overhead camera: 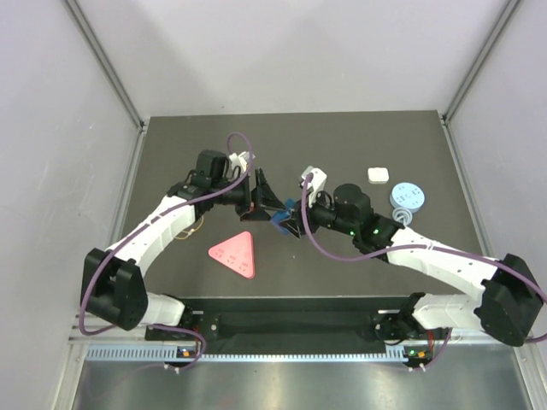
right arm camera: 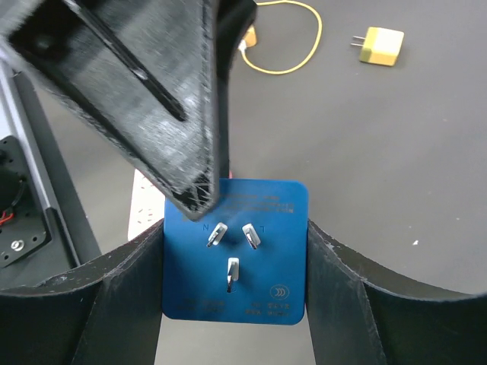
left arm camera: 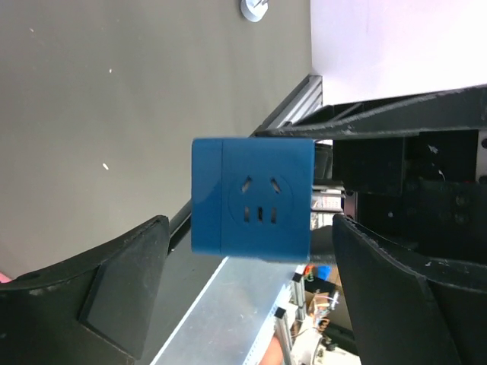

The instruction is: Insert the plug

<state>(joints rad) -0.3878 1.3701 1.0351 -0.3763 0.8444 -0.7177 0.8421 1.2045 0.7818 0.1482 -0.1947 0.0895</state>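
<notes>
My right gripper [overhead camera: 293, 224] is shut on a blue cube plug [right arm camera: 236, 258], gripping its two sides. Its three metal prongs [right arm camera: 232, 251] face the right wrist camera. The cube is held above the table at the middle [overhead camera: 282, 213]. In the left wrist view its socket face [left arm camera: 255, 199] shows. My left gripper [overhead camera: 261, 201] is open and empty, its fingers [left arm camera: 114, 289] spread on either side of the cube without touching it. A pink triangular socket block [right arm camera: 144, 209] lies on the table, partly hidden behind the cube and the left finger.
The pink triangle [overhead camera: 234, 253] lies near the front. A small white square [overhead camera: 377, 174] and a round blue-grey part [overhead camera: 406, 196] lie at the right. A yellow plug [right arm camera: 383, 46] with a yellow cable [right arm camera: 293, 65] lies under the left arm.
</notes>
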